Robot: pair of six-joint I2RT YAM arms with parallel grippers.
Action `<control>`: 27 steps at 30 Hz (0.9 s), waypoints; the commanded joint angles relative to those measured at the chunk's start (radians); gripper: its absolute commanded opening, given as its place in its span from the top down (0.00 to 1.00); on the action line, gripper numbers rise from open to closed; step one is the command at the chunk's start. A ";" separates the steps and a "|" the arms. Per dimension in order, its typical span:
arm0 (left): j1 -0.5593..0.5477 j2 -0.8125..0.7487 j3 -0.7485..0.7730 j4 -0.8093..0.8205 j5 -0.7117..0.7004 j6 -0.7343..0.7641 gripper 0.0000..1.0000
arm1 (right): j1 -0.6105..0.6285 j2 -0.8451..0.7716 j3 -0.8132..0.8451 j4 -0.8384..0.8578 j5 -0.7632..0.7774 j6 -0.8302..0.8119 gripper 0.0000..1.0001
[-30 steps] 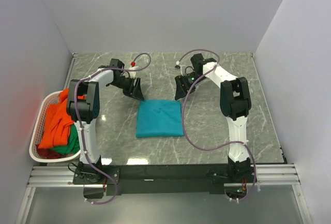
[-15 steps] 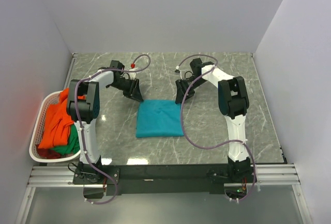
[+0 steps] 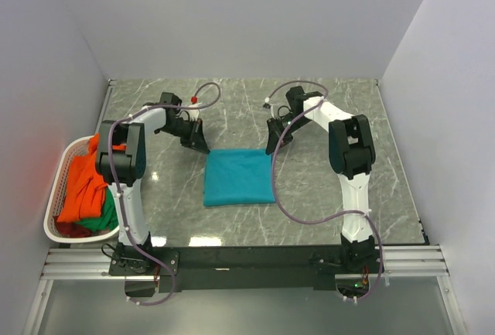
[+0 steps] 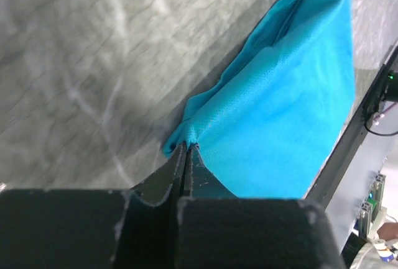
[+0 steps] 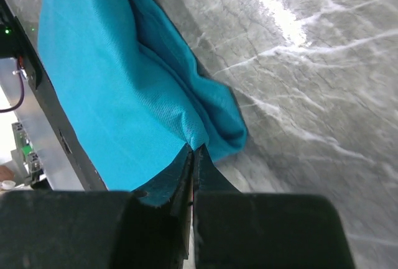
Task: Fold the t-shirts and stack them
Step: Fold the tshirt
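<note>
A teal t-shirt (image 3: 238, 176) lies folded into a rectangle in the middle of the grey marble table (image 3: 387, 157). My left gripper (image 3: 204, 149) is shut on its far left corner, and the wrist view shows the cloth (image 4: 292, 107) pinched at the fingertips (image 4: 188, 148). My right gripper (image 3: 271, 149) is shut on the far right corner, the teal fabric (image 5: 112, 89) bunched at its tips (image 5: 194, 150). An orange t-shirt (image 3: 81, 184) and a green t-shirt (image 3: 107, 215) lie heaped in the basket at the left.
A white plastic laundry basket (image 3: 56, 230) stands on the table at its left edge. Purple cables loop from both arms; the right arm's cable (image 3: 275, 188) hangs over the shirt's right edge. White walls close in the table on three sides.
Both grippers closed from open on the teal t-shirt's far corners. The left arm's wrist shifted slightly left.
</note>
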 commanded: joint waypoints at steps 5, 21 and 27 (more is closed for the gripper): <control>0.029 -0.074 -0.013 0.100 -0.082 -0.040 0.99 | -0.034 -0.084 -0.007 0.066 0.077 0.070 1.00; 0.072 -0.129 -0.005 0.186 0.037 -0.098 0.51 | -0.055 -0.082 0.110 0.114 0.091 0.147 0.26; -0.026 -0.309 -0.211 0.310 0.221 -0.231 0.64 | -0.025 -0.260 -0.098 0.177 -0.159 0.285 0.42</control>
